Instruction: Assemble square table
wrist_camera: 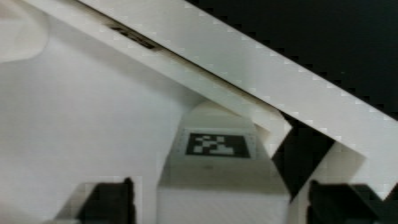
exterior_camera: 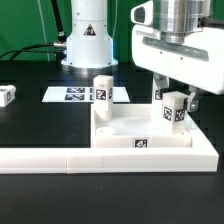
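A black table is filling the exterior view, with the robot's white base standing at the back. The gripper point(exterior_camera: 172, 98) is hanging down on that view's right, its fingers point(exterior_camera: 188, 103) reaching to either side of a short white leg point(exterior_camera: 175, 109) that bears a black-and-white tag; whether the fingers are pressing on the leg or standing just clear of it cannot be told. That leg is standing upright at the right front part of the square tabletop point(exterior_camera: 130, 133), a white tray lying near the front of the table against a long white border bar point(exterior_camera: 60, 160). A second leg point(exterior_camera: 103, 92) is standing upright at the tabletop's left rear part. A third leg point(exterior_camera: 7, 96) is lying well apart at the exterior view's left edge. The marker board point(exterior_camera: 75, 94) is lying flat behind the tabletop. In the wrist view, dark fingertips point(wrist_camera: 111, 200) are framing a tagged white leg point(wrist_camera: 215, 150), with white surfaces of the tabletop point(wrist_camera: 89, 110) around it.
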Tool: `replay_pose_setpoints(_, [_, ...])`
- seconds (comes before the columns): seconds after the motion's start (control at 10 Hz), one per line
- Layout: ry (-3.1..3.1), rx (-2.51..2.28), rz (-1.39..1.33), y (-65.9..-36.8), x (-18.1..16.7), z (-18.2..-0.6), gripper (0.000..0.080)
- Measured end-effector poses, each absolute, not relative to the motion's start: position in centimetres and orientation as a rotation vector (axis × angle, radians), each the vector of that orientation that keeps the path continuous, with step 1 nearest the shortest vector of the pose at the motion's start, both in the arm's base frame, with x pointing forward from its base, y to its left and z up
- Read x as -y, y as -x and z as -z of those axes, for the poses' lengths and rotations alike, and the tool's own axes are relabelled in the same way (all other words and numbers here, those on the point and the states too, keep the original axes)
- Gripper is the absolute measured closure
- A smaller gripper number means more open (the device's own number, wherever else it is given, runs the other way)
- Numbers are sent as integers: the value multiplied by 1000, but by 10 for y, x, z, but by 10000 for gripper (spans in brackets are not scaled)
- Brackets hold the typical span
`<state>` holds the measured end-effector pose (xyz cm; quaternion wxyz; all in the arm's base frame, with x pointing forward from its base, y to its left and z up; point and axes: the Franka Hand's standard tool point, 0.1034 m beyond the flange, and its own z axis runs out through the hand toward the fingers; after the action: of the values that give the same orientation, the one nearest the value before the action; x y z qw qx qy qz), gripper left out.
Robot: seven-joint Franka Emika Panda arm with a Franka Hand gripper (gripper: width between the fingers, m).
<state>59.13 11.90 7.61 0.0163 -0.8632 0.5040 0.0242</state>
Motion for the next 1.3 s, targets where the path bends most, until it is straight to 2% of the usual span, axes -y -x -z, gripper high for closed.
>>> replay_pose_setpoints(0.1, [2744, -1460, -71, -591, -119, -76, 243])
replay_pose_setpoints(0.2, [2822, -1298, -68, -591, -119, -76, 169])
replay_pose_setpoints(0.3, [2880, -1156, -65, -591, -119, -76, 156])
replay_pose_setpoints(1.3, [3081, 140, -9, -592, -127, -79, 151])
